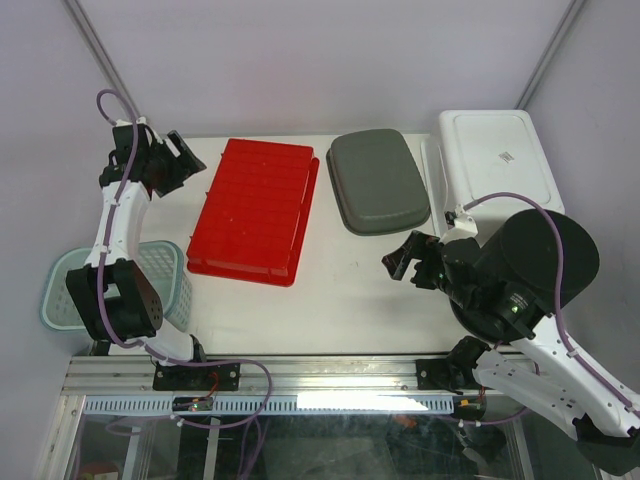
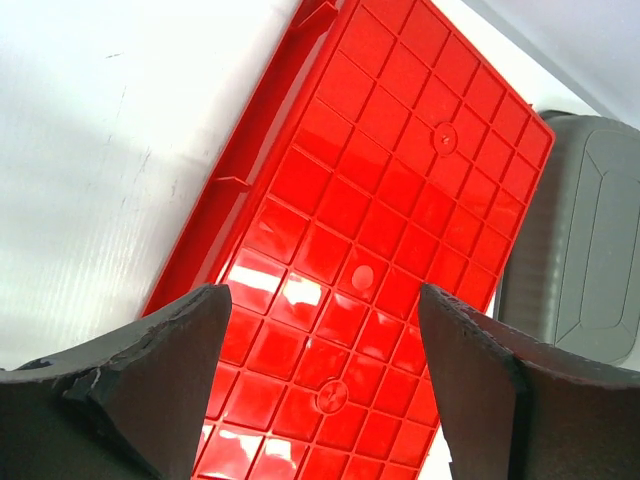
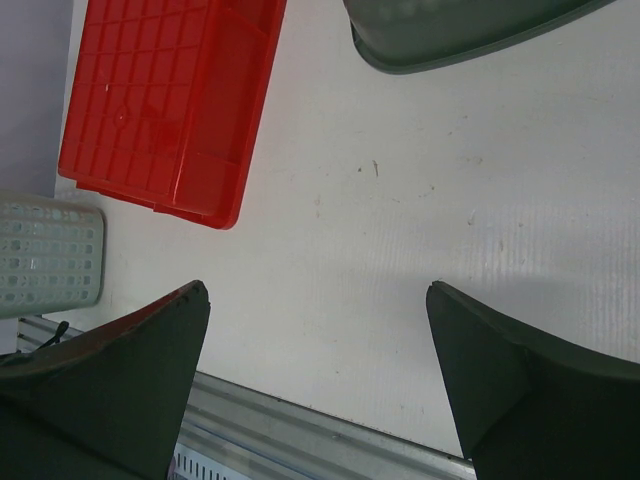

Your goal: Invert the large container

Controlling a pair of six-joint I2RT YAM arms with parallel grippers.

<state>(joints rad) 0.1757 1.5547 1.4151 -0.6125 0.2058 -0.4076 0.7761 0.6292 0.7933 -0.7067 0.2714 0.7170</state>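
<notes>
The red container (image 1: 255,210) lies bottom-up on the table (image 1: 350,290) beside a grey tub (image 1: 378,180), with the left fingers (image 2: 150,370) spread near its far left corner and the right fingers (image 3: 120,370) spread over bare table.

One red container (image 1: 255,210), grey tub (image 1: 378,180), white bin (image 1: 495,160), basket (image 1: 60,285).
</notes>
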